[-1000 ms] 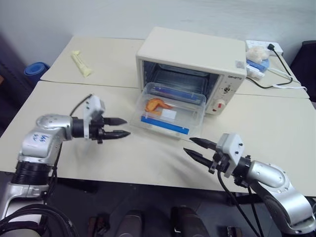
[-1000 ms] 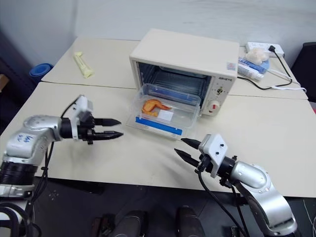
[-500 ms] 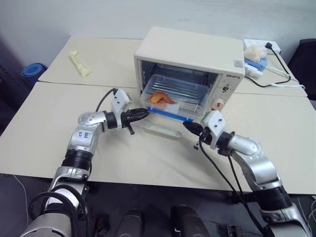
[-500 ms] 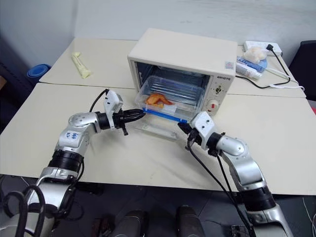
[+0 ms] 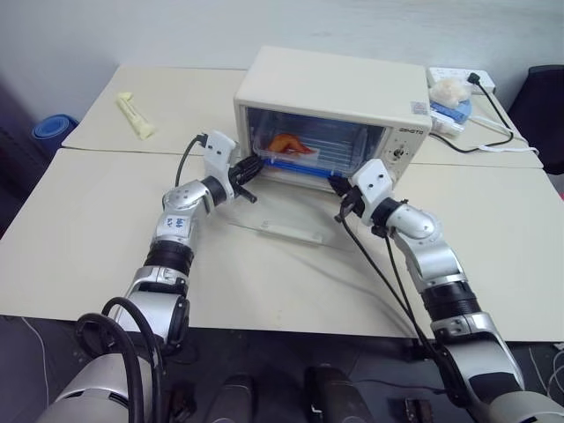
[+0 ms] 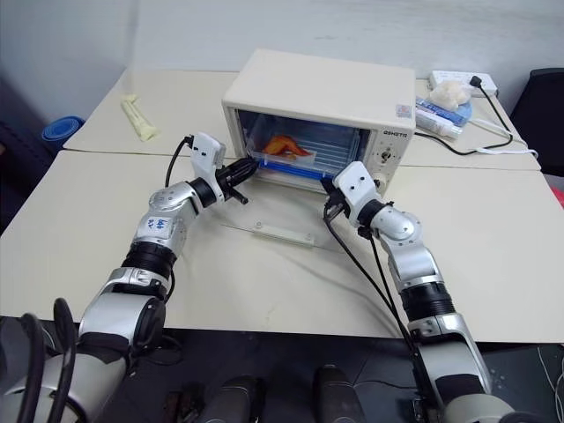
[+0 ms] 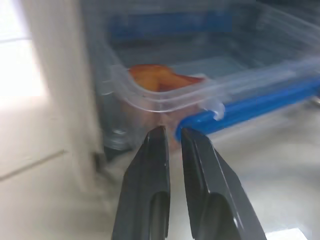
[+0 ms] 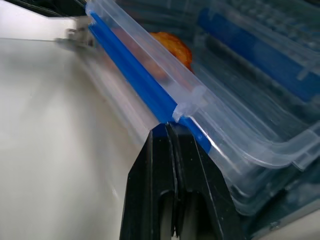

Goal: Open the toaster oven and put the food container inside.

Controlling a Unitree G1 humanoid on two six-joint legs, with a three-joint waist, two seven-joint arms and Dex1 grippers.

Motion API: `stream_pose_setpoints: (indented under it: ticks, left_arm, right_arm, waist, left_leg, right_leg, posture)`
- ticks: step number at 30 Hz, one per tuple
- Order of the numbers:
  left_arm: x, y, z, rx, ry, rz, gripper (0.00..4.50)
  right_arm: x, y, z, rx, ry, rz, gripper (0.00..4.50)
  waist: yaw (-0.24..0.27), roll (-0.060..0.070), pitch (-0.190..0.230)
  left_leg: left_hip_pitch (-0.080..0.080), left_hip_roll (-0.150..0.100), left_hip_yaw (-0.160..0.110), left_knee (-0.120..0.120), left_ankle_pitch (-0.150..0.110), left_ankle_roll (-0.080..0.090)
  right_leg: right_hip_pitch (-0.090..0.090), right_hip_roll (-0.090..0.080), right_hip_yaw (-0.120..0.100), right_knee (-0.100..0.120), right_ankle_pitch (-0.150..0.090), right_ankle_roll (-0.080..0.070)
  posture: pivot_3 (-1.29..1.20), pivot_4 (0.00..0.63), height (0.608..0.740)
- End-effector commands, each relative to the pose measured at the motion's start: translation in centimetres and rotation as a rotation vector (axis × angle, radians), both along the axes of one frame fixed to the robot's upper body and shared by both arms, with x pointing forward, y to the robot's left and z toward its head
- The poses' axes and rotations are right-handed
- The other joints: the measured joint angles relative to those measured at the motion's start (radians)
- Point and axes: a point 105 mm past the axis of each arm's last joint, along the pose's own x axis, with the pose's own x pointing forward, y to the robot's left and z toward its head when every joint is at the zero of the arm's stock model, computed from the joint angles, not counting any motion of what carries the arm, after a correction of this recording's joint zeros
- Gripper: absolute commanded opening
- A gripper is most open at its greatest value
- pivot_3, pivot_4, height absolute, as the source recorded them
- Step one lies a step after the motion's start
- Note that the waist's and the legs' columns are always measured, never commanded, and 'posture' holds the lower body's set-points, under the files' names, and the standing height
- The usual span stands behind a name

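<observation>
**Kid:** Since the oven [image 5: 335, 106] door lies flat on the bench [image 5: 88, 229], is the box [image 5: 295, 150] in?

**Helper:** From the head view, mostly. It sits in the oven mouth, with its blue front edge at the opening. Both arms reach to that edge.

**Kid:** And the left wrist view?

**Helper:** The left jaws [image 7: 171, 137] are nearly shut, holding nothing, tips at the box's corner.

**Kid:** The right one?

**Helper:** The right jaws [image 8: 171, 131] are shut tight, empty, tips against the blue strip. I think the pushing is about done.
</observation>
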Motion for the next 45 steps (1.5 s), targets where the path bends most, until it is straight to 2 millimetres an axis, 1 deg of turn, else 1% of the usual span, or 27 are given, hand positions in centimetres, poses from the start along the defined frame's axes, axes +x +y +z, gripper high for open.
stream_pose_setpoints:
  ticks: [1, 3, 5, 10, 11, 13, 14, 15, 16, 18, 20, 22, 24, 25, 28, 32, 35, 38, 40, 41, 43, 45]
  left_arm:
    - [-0.2, 0.0, 0.9, -0.022, -0.049, -0.013, 0.49]
    - [-1.1, 0.4, 0.7, -0.007, -0.056, -0.055, 0.49]
    - [-2.2, 1.2, 0.2, 0.031, -0.052, -0.098, 0.49]
    - [-6.3, 3.8, -0.8, 0.111, 0.004, -0.212, 0.49]
    - [-7.1, 4.6, -0.6, 0.093, 0.009, -0.225, 0.49]
    - [-8.4, 5.9, -0.1, 0.072, 0.021, -0.246, 0.87]
    - [-10.1, 7.1, 0.3, 0.083, 0.003, -0.316, 1.08]
    - [-11.8, 8.3, 0.2, 0.134, -0.003, -0.391, 1.37]
    - [-13.1, 9.0, 0.1, 0.172, -0.005, -0.446, 1.66]
    - [-15.1, 10.2, -0.3, 0.225, 0.009, -0.536, 2.26]
    - [-16.1, 11.5, -0.5, 0.257, 0.039, -0.567, 2.91]
    - [-16.7, 11.6, -0.3, 0.277, 0.041, -0.599, 3.55]
    - [-16.9, 11.2, 0.0, 0.276, 0.024, -0.626, 4.10]
    - [-16.9, 10.6, 0.3, 0.268, 0.001, -0.640, 4.46]
    - [-17.3, 8.3, 1.2, 0.281, -0.078, -0.696, 4.48]
    - [-18.0, 6.1, 2.6, 0.218, -0.119, -0.743, 4.48]
    - [-18.1, 5.5, 3.4, 0.125, -0.124, -0.721, 4.48]
    - [-17.3, 6.4, 4.3, -0.003, -0.128, -0.620, 4.48]
    - [-16.5, 7.2, 5.0, -0.103, -0.136, -0.534, 4.48]
    - [-16.3, 7.5, 5.2, -0.127, -0.141, -0.504, 4.48]
    - [-15.3, 8.7, 5.5, -0.184, -0.164, -0.387, 4.48]
    - [-14.7, 9.5, 5.5, -0.207, -0.174, -0.308, 4.48]
  right_arm:
    - [0.0, -0.1, 1.7, 0.063, -0.027, 0.009, 0.00]
    - [-1.1, 0.4, 1.7, 0.071, -0.001, 0.076, 0.00]
    - [-2.6, 0.4, 1.6, 0.068, 0.023, 0.136, 0.00]
    - [-5.9, -0.9, 1.4, 0.085, 0.084, 0.176, 0.00]
    - [-6.6, -1.3, 1.2, 0.079, 0.097, 0.186, 0.00]
    - [-7.8, -2.1, 0.8, 0.065, 0.124, 0.200, 0.00]
    - [-8.4, -3.3, 0.1, 0.037, 0.153, 0.200, 0.00]
    - [-9.0, -4.5, -0.7, -0.004, 0.173, 0.205, 0.00]
    - [-9.4, -5.4, -1.2, -0.034, 0.187, 0.209, 0.00]
    - [-9.5, -6.9, -2.4, -0.061, 0.218, 0.207, 0.00]
    - [-9.4, -8.3, -3.9, -0.078, 0.261, 0.198, 0.00]
    - [-9.1, -9.1, -5.4, -0.089, 0.290, 0.203, 0.00]
    - [-9.0, -9.0, -6.6, -0.103, 0.295, 0.242, 0.00]
    - [-8.9, -8.6, -7.1, -0.085, 0.292, 0.267, 0.00]
    - [-8.6, -7.0, -7.3, -0.024, 0.242, 0.349, 0.00]
    - [-8.5, -5.2, -5.8, 0.058, 0.114, 0.422, 0.00]
    - [-8.3, -4.4, -4.5, 0.149, 0.060, 0.426, 0.00]
    - [-7.9, -4.7, -2.4, 0.258, -0.007, 0.386, 0.00]
    - [-7.5, -4.9, -0.4, 0.344, -0.066, 0.353, 0.00]
    - [-7.4, -4.9, 0.3, 0.370, -0.085, 0.343, 0.00]
    - [-7.0, -5.0, 2.9, 0.458, -0.164, 0.319, 0.00]
    - [-6.8, -5.1, 5.0, 0.545, -0.203, 0.311, 0.00]
  waist:
    - [-0.004, 0.000, 0.000]
    - [-0.010, 0.000, 0.000]
    - [-0.017, 0.000, 0.000]
    - [-0.017, 0.001, 0.000]
    - [-0.016, 0.001, 0.000]
    - [-0.014, 0.001, 0.000]
    - [-0.013, 0.001, 0.000]
    - [-0.013, 0.001, 0.000]
    - [-0.013, 0.001, 0.001]
    - [-0.013, 0.002, 0.001]
    - [-0.013, 0.002, 0.001]
    - [-0.012, 0.003, 0.002]
    - [-0.010, 0.003, 0.002]
    - [-0.012, 0.003, 0.002]
    - [-0.015, 0.003, 0.002]
    - [-0.019, 0.003, 0.002]
    - [-0.018, 0.004, 0.002]
    - [-0.016, 0.004, 0.002]
    - [-0.015, 0.004, 0.002]
    - [-0.015, 0.004, 0.002]
    - [-0.016, 0.004, 0.002]
    - [-0.016, 0.004, 0.002]
  left_leg:
    - [0.000, 0.000, 0.000, 0.000, 0.000, 0.000]
    - [0.000, 0.000, 0.000, 0.000, 0.000, 0.000]
    - [-0.001, 0.001, -0.001, -0.002, 0.000, 0.000]
    - [-0.003, 0.002, -0.001, -0.004, -0.001, -0.001]
    - [-0.003, 0.002, -0.002, -0.003, -0.001, -0.001]
    - [-0.003, 0.002, -0.003, -0.002, -0.001, -0.001]
    - [-0.003, 0.002, -0.003, -0.002, -0.001, -0.001]
    - [-0.003, 0.001, -0.003, -0.001, -0.001, -0.001]
    - [-0.003, 0.001, -0.003, -0.002, -0.001, 0.000]
    - [0.001, 0.002, -0.004, -0.004, -0.002, 0.000]
    - [0.004, 0.002, -0.003, -0.004, -0.002, 0.002]
    - [0.004, 0.002, -0.004, -0.004, -0.004, 0.005]
    - [0.004, 0.002, -0.004, -0.004, -0.004, 0.005]
    - [0.004, 0.002, -0.004, -0.004, -0.004, 0.005]
    - [0.003, 0.002, -0.004, -0.004, -0.004, 0.004]
    - [0.003, 0.003, -0.003, -0.004, -0.002, 0.001]
    - [0.003, 0.003, -0.004, -0.004, -0.002, 0.001]
    - [0.003, 0.004, -0.004, -0.004, -0.002, 0.000]
    - [0.003, 0.003, -0.004, -0.003, -0.002, 0.000]
    - [0.003, 0.003, -0.004, -0.003, -0.002, 0.000]
    - [0.003, 0.003, -0.004, -0.003, -0.002, 0.000]
    - [0.003, 0.004, -0.004, -0.003, -0.002, -0.001]
  right_leg:
    - [0.000, 0.000, 0.000, 0.000, 0.000, 0.000]
    - [0.000, 0.000, 0.000, 0.002, 0.000, 0.000]
    - [0.000, 0.000, 0.001, 0.002, 0.000, 0.000]
    - [-0.003, 0.000, 0.005, 0.001, 0.000, 0.000]
    - [-0.003, 0.000, 0.006, 0.001, 0.000, 0.000]
    - [-0.002, 0.000, 0.006, 0.000, 0.000, 0.000]
    - [-0.002, 0.000, 0.005, -0.001, 0.000, 0.000]
    - [-0.001, -0.001, 0.005, -0.003, 0.000, 0.000]
    - [0.000, -0.001, 0.005, -0.004, 0.000, 0.000]
    - [0.004, -0.001, 0.004, -0.008, 0.000, -0.001]
    - [0.006, -0.001, 0.004, -0.009, -0.001, -0.001]
    - [0.007, -0.001, 0.004, -0.009, -0.001, -0.001]
    - [0.007, -0.001, 0.004, -0.009, -0.001, -0.001]
    - [0.007, -0.001, 0.004, -0.008, -0.001, -0.001]
    - [0.006, -0.001, 0.004, -0.008, -0.001, -0.001]
    - [0.005, 0.000, 0.004, -0.006, -0.001, -0.001]
    - [0.005, 0.000, 0.004, -0.006, -0.001, -0.001]
    - [0.005, 0.000, 0.004, -0.005, -0.001, -0.001]
    - [0.005, 0.000, 0.004, -0.006, -0.001, -0.001]
    - [0.005, 0.000, 0.004, -0.006, -0.001, -0.001]
    - [0.005, 0.000, 0.003, -0.006, -0.001, -0.001]
    - [0.005, 0.001, 0.003, -0.005, -0.001, -0.001]
  posture:
    - [0.00, 0.150, 0.740]
    - [0.00, 0.150, 0.740]
    - [0.00, 0.150, 0.740]
    - [0.00, 0.150, 0.740]
    - [0.00, 0.150, 0.740]
    - [0.00, 0.150, 0.740]
    - [0.00, 0.150, 0.740]
    - [0.00, 0.150, 0.740]
    - [0.00, 0.150, 0.740]
    - [0.00, 0.150, 0.740]
    - [0.00, 0.150, 0.740]
    - [0.00, 0.150, 0.740]
    - [0.00, 0.150, 0.740]
    - [0.00, 0.150, 0.740]
    - [0.00, 0.150, 0.740]
    - [0.00, 0.150, 0.740]
    - [0.00, 0.150, 0.740]
    - [0.00, 0.150, 0.740]
    - [0.00, 0.150, 0.740]
    - [0.00, 0.150, 0.740]
    - [0.00, 0.150, 0.740]
    - [0.00, 0.150, 0.740]
